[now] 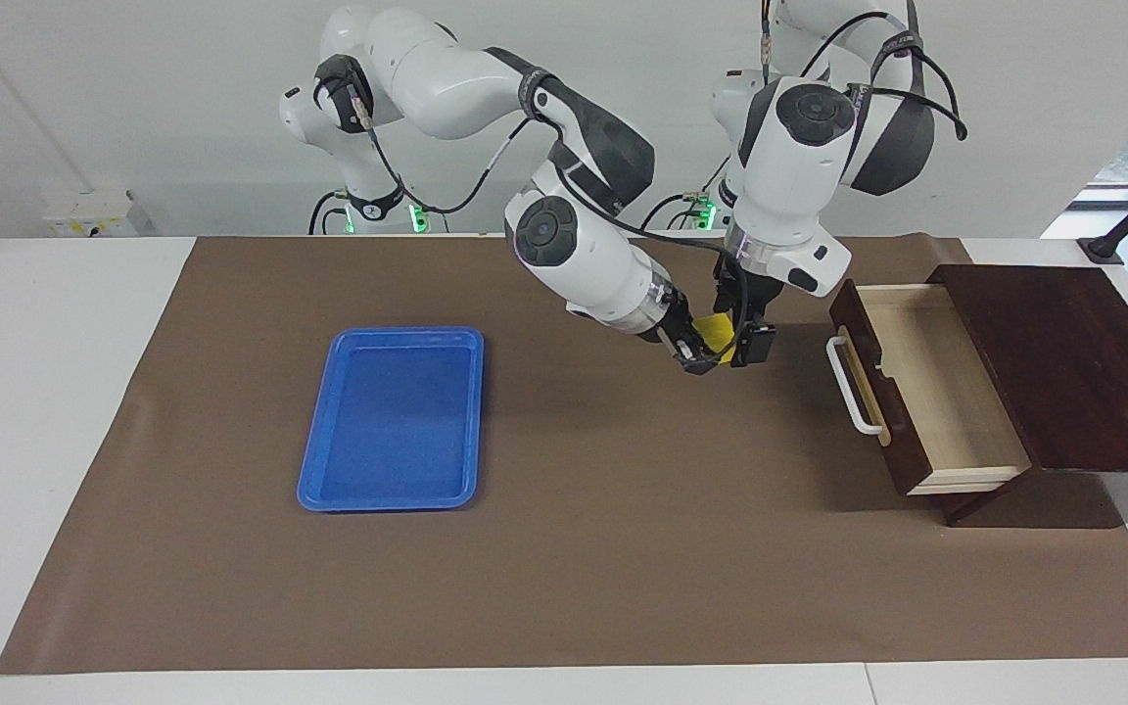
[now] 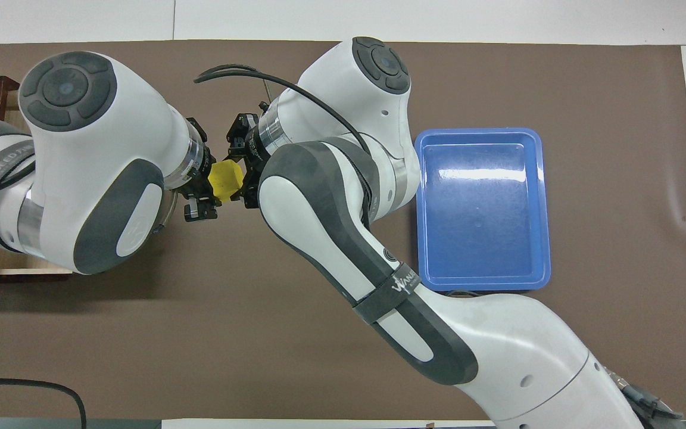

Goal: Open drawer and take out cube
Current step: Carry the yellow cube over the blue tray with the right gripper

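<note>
The dark brown drawer (image 1: pixel 936 392) is pulled out of its cabinet (image 1: pixel 1063 362) at the left arm's end of the table, and its pale inside shows nothing in it. The white bar handle (image 1: pixel 848 387) faces the table's middle. The yellow cube (image 1: pixel 716 333) hangs in the air over the brown mat between the two grippers; it also shows in the overhead view (image 2: pixel 225 180). My left gripper (image 1: pixel 748 345) points down and is opening to let go of the cube. My right gripper (image 1: pixel 699 352) reaches in from the other end, its fingers shut on the cube.
A flat blue tray (image 1: pixel 393 421) lies on the brown mat (image 1: pixel 574 568) toward the right arm's end; it also shows in the overhead view (image 2: pixel 483 205). In the overhead view the left arm hides most of the drawer, and only a corner (image 2: pixel 15 271) shows.
</note>
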`<state>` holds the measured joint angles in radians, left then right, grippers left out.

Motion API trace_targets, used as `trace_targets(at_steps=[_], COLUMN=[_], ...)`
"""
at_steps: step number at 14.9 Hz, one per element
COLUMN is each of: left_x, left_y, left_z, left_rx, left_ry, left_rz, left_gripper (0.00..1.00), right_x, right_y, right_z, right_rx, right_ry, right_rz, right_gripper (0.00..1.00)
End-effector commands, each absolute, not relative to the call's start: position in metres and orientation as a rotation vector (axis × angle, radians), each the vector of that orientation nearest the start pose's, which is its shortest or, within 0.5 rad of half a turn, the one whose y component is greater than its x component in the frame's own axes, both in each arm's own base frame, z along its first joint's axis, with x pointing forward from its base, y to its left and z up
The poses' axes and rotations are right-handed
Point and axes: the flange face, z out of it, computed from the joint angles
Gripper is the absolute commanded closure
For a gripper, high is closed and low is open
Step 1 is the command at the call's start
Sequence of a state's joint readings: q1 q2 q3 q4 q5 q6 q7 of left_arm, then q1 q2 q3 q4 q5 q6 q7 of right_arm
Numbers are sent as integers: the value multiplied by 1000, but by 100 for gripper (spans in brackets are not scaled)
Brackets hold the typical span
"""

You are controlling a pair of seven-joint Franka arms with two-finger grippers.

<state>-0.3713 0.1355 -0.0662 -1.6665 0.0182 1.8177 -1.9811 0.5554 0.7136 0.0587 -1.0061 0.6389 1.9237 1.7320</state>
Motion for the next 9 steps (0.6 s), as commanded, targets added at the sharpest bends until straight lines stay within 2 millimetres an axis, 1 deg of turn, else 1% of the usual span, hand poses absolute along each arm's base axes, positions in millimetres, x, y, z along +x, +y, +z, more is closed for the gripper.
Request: trace_targets(at_steps=[1, 2, 3, 5, 6, 7, 8, 9], left_x=[556, 560, 562, 564, 566, 569, 570, 571], left_y=[-226, -214, -198, -172, -156, -139, -130, -122], left_z=[523, 520, 515, 501, 494, 487, 483, 480], left_rx=[-2323, -2319, -2300, -2343, -2354, -2357, -2365, -2382], left_ry=[-2148, -2144, -2153, -2125, -2120, -2118, -2105, -2087], left_rz=[-28, -25, -20, -36, -46, -49, -50, -54], left_gripper=[0, 0, 0, 0, 0, 0, 0, 0], right_x=[621, 632, 642, 664, 671, 680, 684, 684], right_y=[448, 426, 409, 361, 340, 310, 285, 260], right_z=[480, 485, 486, 490, 489, 488, 487, 482], right_rx=[-2103, -2080, -2059, -2022, -2023, -2010, -2008, -2024], right_ry=[1568, 1588, 1612, 1647, 1658, 1698, 1735, 1757], right_rz=[708, 714, 723, 744, 757, 761, 752, 734], right_gripper=[100, 100, 100, 100, 100, 100, 100, 100])
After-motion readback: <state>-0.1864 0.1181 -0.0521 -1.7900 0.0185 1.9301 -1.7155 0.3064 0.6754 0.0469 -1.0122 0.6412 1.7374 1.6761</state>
